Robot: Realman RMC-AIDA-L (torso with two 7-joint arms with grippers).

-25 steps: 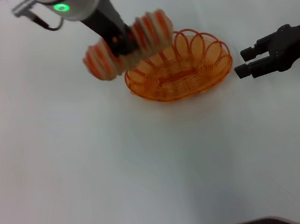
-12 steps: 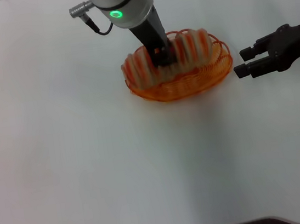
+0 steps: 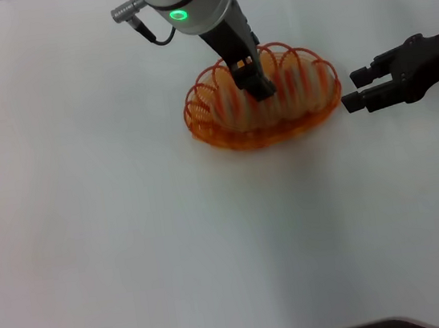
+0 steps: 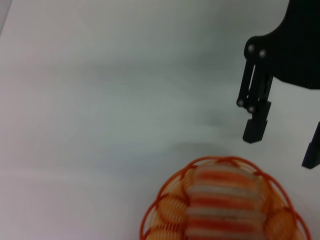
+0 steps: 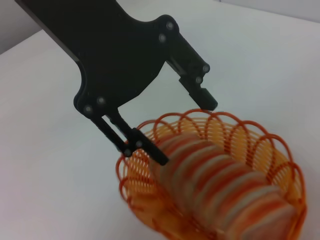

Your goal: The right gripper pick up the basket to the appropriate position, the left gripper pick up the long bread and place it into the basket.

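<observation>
While the ridged, cream-and-orange-striped long bread (image 3: 271, 92) lies inside the oval orange wire basket (image 3: 203, 101), the black two-fingered left hand (image 3: 258, 86) hangs over it, fingers spread.

Seen from the right wrist, those flat black fingers (image 5: 202, 97) straddle the loaf's near end without pinching it. Looped wire scallops ring the basket's rim on the smooth white counter (image 3: 133, 248). Just beside the basket, the white-labelled black right hand (image 3: 353, 90) hovers, fingers parted, touching nothing.

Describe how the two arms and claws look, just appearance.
Left claw: black, two flat fingers with screws, on a silver wrist with a green light and thin cable. Right claw: black, blocky two-finger, small white label on its arm.
</observation>
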